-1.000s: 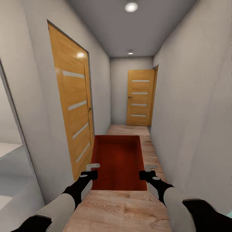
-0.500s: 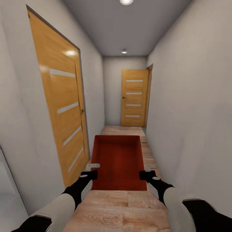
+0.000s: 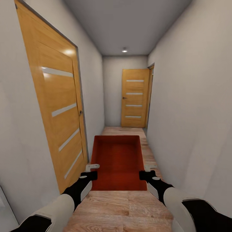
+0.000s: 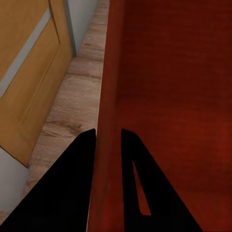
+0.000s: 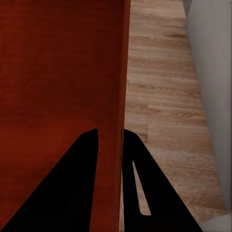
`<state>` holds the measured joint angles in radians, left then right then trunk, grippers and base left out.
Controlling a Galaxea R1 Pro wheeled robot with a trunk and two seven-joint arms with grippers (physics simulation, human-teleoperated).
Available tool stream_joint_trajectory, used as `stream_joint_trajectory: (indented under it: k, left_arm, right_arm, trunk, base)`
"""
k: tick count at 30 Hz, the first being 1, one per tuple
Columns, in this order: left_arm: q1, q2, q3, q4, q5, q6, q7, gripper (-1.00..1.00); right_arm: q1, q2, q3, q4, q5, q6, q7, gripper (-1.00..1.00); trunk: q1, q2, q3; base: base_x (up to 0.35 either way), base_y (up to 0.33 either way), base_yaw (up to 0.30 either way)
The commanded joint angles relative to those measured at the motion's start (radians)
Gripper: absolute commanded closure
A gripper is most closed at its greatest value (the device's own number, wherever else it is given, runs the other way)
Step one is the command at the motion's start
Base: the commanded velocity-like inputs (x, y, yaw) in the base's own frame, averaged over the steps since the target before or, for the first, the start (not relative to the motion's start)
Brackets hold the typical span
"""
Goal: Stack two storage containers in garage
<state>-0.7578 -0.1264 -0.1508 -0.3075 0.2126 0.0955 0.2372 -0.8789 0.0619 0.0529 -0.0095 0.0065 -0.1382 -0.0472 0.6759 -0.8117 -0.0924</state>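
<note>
I'm holding one storage container [image 3: 117,161] between both arms in a narrow hallway: orange-red, rectangular, open-topped, straight walls, faint ribbed floor inside. My left gripper [image 3: 91,170] is clamped on its left wall; in the left wrist view the two black fingers [image 4: 72,183] straddle that thin wall [image 4: 108,121], one outside, one inside. My right gripper [image 3: 147,171] pinches the right wall the same way, black fingers [image 5: 72,183] either side of the edge [image 5: 123,72]. The container sits level, extending forward from both grippers. Under it, light wood plank flooring [image 3: 122,206] with visible grain. Just left of my left gripper, a flat honey-wood door [image 3: 59,109] with pale horizontal strips. Far ahead, a matching door [image 3: 135,98]. Matte pale grey walls [image 3: 190,106] close on both sides.
</note>
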Motion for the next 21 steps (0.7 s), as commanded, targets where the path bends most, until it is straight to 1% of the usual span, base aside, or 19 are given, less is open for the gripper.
stream_joint_trajectory:
  k: [1, 6, 9, 14, 21]
  left_arm:
    - [-0.001, 0.007, -0.003, -0.008, 0.003, -0.001, 0.012, 1.0]
    - [-0.001, 0.017, -0.046, -0.014, 0.046, 0.003, 0.014, 1.0]
    - [0.0, 0.021, -0.062, -0.016, 0.061, 0.003, 0.014, 1.0]
    - [0.0, 0.023, -0.071, -0.016, 0.072, 0.001, 0.013, 1.0]
    - [0.0, 0.024, -0.076, -0.015, 0.077, -0.001, 0.013, 1.0]
  right_arm:
    - [0.0, -0.006, 0.0, 0.004, -0.005, -0.002, -0.002, 1.0]
    - [0.0, -0.002, 0.005, 0.004, -0.006, -0.001, -0.003, 1.0]
    - [0.0, -0.001, 0.007, 0.003, -0.006, -0.001, -0.003, 1.0]
    - [-0.001, -0.001, 0.009, 0.003, -0.006, -0.001, -0.003, 1.0]
    - [0.0, -0.001, 0.011, 0.003, -0.006, -0.001, -0.003, 1.0]
  trunk:
    - [0.0, -0.001, -0.002]
    - [0.0, -0.001, -0.002]
    - [0.0, -0.001, -0.002]
    - [0.0, -0.001, -0.002]
    - [0.0, -0.001, -0.002]
  base:
    - [0.0, 0.0, 0.0]
    - [0.017, 0.0, 0.0]
    - [0.2, 0.0, 0.0]
    - [0.298, 0.0, 0.0]
    - [0.32, 0.0, 0.0]
